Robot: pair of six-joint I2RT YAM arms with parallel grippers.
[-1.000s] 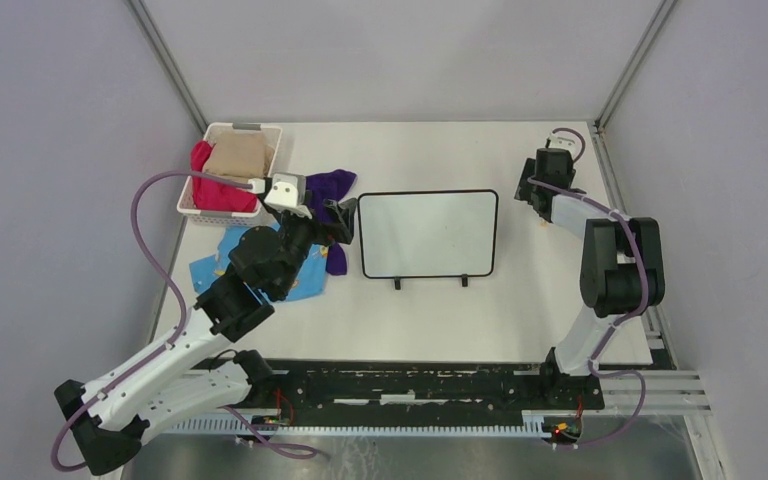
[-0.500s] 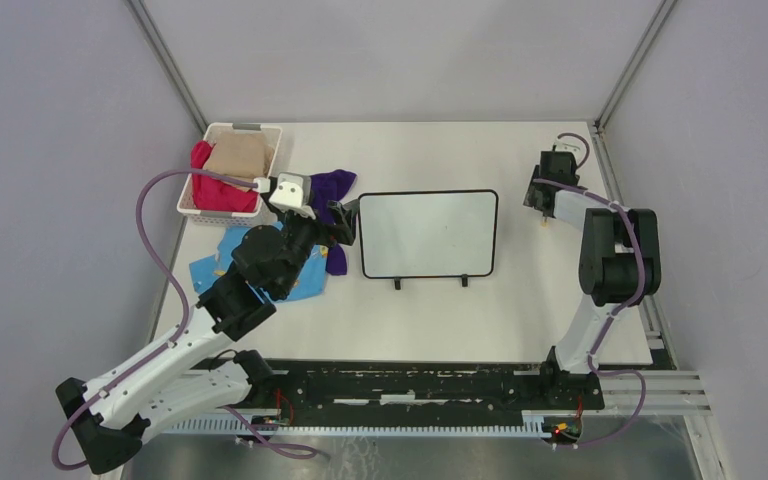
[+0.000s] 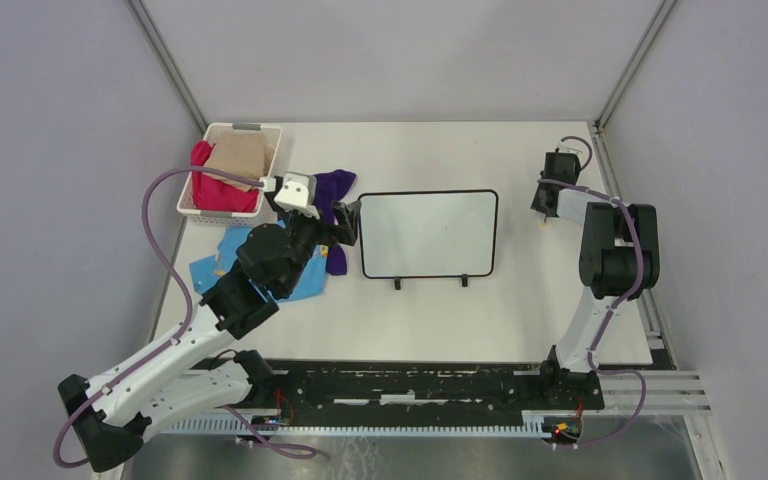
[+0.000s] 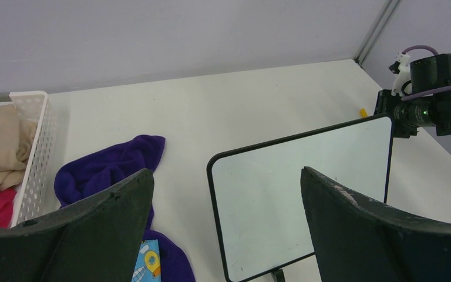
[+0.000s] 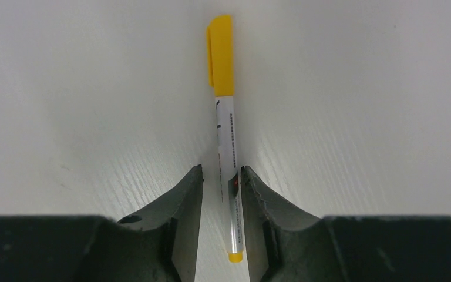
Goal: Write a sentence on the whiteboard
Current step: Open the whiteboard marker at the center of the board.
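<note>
While right end effector (image 5: 220, 171) straddles yellow marker (image 5: 225, 117), whiteboard (image 3: 428, 233) well apart, leftward

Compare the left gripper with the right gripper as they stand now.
The left gripper has its fingers spread wide with nothing between them. The right gripper has its fingers close on either side of a yellow-capped marker, with a slim gap showing. The left gripper faces the whiteboard at its left edge, while the right gripper points down at the table. Both have dark fingers.
</note>
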